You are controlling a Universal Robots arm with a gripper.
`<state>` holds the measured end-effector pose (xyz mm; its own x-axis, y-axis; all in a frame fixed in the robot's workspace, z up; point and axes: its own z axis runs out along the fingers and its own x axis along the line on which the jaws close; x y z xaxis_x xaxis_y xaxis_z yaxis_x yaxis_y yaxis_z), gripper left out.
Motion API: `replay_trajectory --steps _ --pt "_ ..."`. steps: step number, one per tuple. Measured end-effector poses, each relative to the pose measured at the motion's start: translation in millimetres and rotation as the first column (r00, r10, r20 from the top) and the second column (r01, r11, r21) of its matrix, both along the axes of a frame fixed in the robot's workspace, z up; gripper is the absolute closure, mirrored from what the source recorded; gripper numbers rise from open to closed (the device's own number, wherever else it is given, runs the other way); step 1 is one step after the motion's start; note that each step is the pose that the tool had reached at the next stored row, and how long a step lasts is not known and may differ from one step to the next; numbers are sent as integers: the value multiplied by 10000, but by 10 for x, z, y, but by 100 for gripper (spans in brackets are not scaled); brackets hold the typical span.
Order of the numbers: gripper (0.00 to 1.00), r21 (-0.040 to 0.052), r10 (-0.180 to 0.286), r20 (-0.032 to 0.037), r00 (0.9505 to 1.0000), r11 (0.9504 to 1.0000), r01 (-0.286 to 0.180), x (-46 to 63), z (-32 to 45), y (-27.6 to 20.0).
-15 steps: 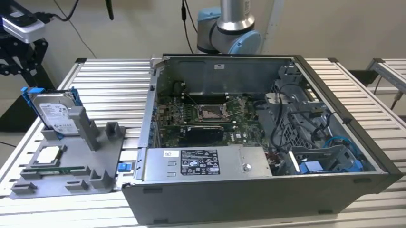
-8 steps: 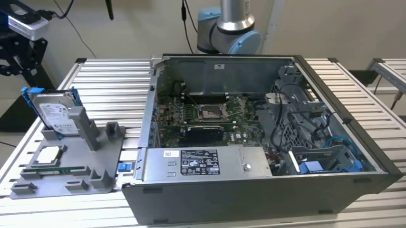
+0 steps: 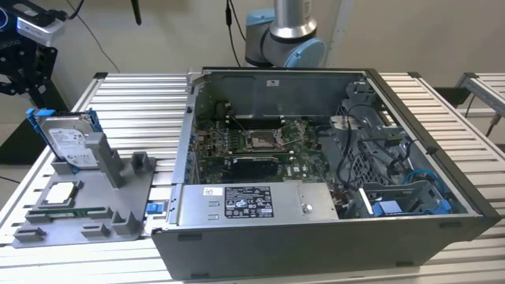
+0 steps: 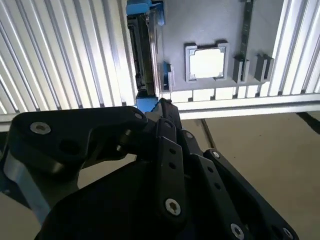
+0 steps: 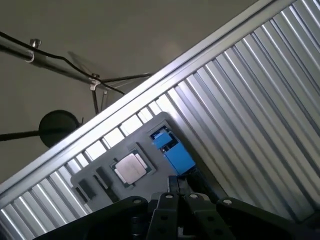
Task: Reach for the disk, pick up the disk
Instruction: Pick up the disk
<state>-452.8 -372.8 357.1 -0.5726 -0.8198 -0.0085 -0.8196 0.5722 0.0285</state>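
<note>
Disk [image 4: 145, 50] stands on edge near the bench [image 4: 60, 60] edge, dead ahead of my fingers [image 4: 167, 114], long axis along my approach; fingers closed.

Exterior view: even, diffuse overhead light, moderately bright. Table [image 3: 134, 89] slats at 9 o'clock of the computer case [image 3: 316, 248] carry pale streaks of glare. The case interior is darker, with the deepest shade around the motherboard.

Second wrist view: slats blown out to white bands. CPU chip [image 4: 206, 64] washed to a nearly featureless white patch. Gripper [image 4: 162, 111] is a dark, underexposed mass with small highlights on its screw heads [image 4: 172, 206].

First wrist view: dimmer overall. Floor [image 5: 150, 35] is grey-brown, with soft shadows beside the cables [image 5: 65, 60]. Slats show bright streaks.
</note>
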Motion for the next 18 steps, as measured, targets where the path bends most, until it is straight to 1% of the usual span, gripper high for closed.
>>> replay_trajectory --steps 2,5,8,12,14,15,16,18 --pt "100 1 363 2 9993 9993 -363 0 -1 1" --pt "100 0 859 0 9963 9963 -859 0 -1 10" --pt "100 0 1304 0 9915 9915 -1304 0 -4 25" --pt "100 0 1750 1 9846 9846 -1750 0 -7 64" --pt "100 0 1986 2 9801 9801 -1986 -1 -9 77" --pt "100 0 2135 3 9769 9769 -2135 -2 -10 80" --pt "100 0 2299 3 9732 9732 -2299 -1 -11 80" --pt "100 0 2653 2 9642 9642 -2653 -2 -13 81"
